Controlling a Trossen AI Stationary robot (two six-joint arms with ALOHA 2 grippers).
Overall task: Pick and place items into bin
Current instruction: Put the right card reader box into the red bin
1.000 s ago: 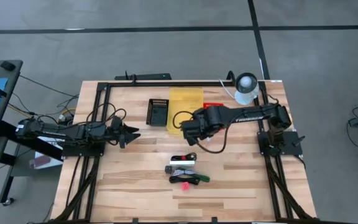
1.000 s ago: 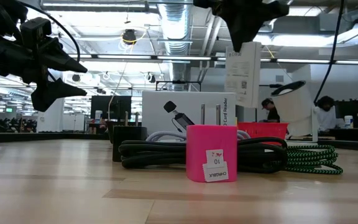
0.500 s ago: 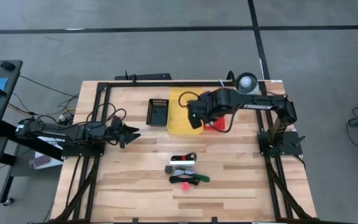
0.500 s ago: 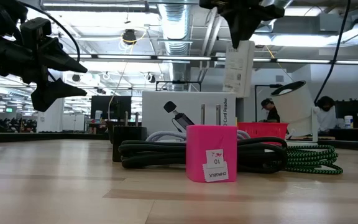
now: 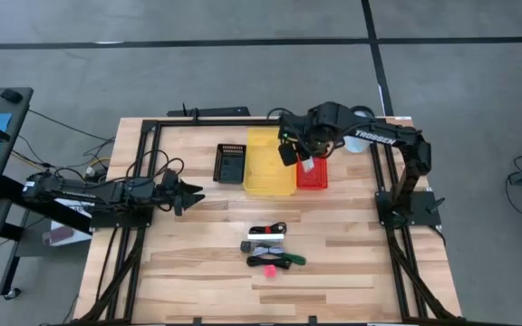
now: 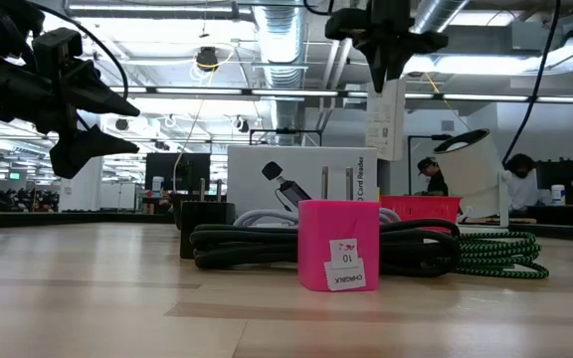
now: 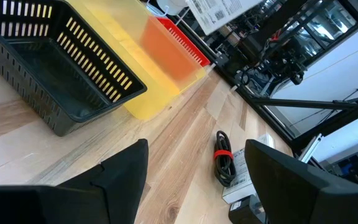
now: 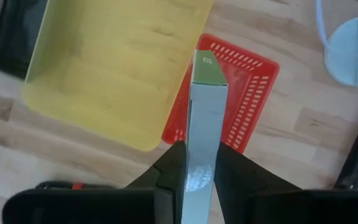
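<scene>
My right gripper [image 5: 291,150] is shut on a flat white box [image 6: 386,119], high over the line where the yellow bin [image 5: 270,167] meets the red basket [image 5: 314,177]. In the right wrist view the box [image 8: 204,118] shows edge-on with a green far end. My left gripper [image 5: 195,195] is open and empty at the table's left, also seen in the low view [image 6: 132,124]. On the near middle of the table lie a white box [image 5: 266,238], coiled black cables [image 5: 273,261], a green piece [image 5: 296,260] and a pink block [image 6: 338,244]. My right gripper pinches the white box's two flat faces at its upper end [image 8: 199,169] between its two fingers [image 8: 171,171]. The fingers come from above, pointing down. The box hangs upright below them, lifted clear of the bins.
A black slatted basket [image 5: 232,163] stands left of the yellow bin. A white desk lamp [image 5: 359,122] stands at the far right corner. A black frame rail [image 5: 243,122] runs along the table's far side. Bare wood lies between the bins and the item pile.
My right gripper has carried the white box toward the table's far edge and to the right, from the yellow bin's near side to the border of the yellow bin and red basket. The box has turned about its upright axis and shows narrower in the low view.
</scene>
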